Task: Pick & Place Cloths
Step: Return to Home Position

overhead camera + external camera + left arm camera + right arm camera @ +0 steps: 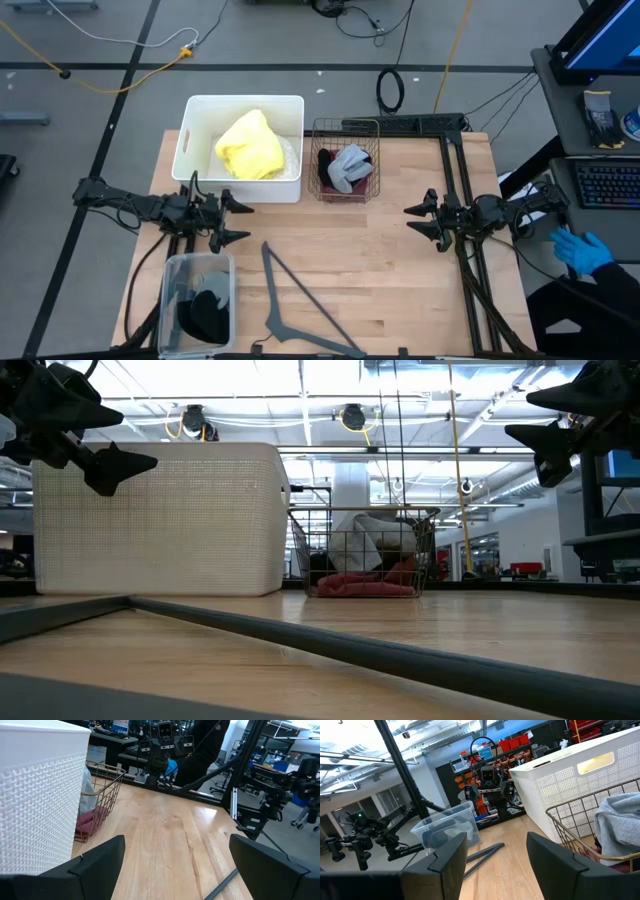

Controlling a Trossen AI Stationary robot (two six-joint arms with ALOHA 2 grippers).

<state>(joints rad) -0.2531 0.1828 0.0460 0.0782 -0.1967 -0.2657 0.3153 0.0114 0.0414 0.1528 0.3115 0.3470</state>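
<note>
The cloths lie in three containers. A yellow cloth point(250, 143) rests on a white one point(287, 160) in the white basket point(195, 150). A grey-blue cloth point(352, 165) and a black one point(325, 163) sit on a maroon one point(365, 584) in the wire basket point(345, 127). A black cloth point(207, 312) lies in the clear bin point(170, 290). My left gripper point(243, 222) hangs open above the table's left side, just right of the clear bin's far end. My right gripper point(413, 222) hangs open at the right side. Neither has anything between its fingers.
A thin grey hanger point(290, 300) lies flat on the wood near the front, between the clear bin and the table's middle. A person's blue-gloved hand point(580, 250) is off the table's right edge. Bare wood point(340, 250) lies between the two grippers.
</note>
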